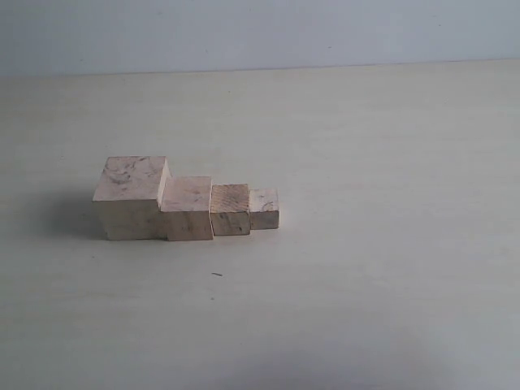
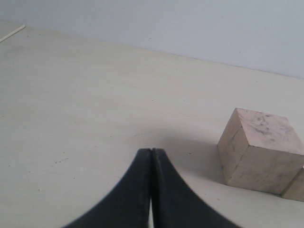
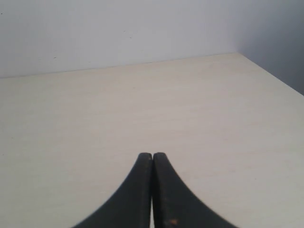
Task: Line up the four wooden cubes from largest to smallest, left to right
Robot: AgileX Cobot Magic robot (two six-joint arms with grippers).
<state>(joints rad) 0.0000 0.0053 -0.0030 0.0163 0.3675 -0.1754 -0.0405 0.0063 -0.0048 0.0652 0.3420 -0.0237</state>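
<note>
**Left pincer (image 2: 151, 151) and right pincer (image 3: 152, 154) pressed together as cube row appears complete**

Two pincers, jaws pressed together, pinch nothing. The left pincer hangs well above the tabletop (image 1: 366, 284), near the largest cube (image 1: 130, 195). The right pincer's view shows only tabletop. The four wooden cubes, counted one of each size, sit in a touching row left of centre. From left to right they are the largest cube, the second-largest cube (image 1: 187, 210), the darker tan second-smallest cube (image 1: 231, 210) and the smallest cube (image 1: 264, 208). The ordering step looks finished, though the near faces are not quite flush. The next move probably calls for little more than keeping both arms clear of the row, or a light nudge to square the small end.
</note>
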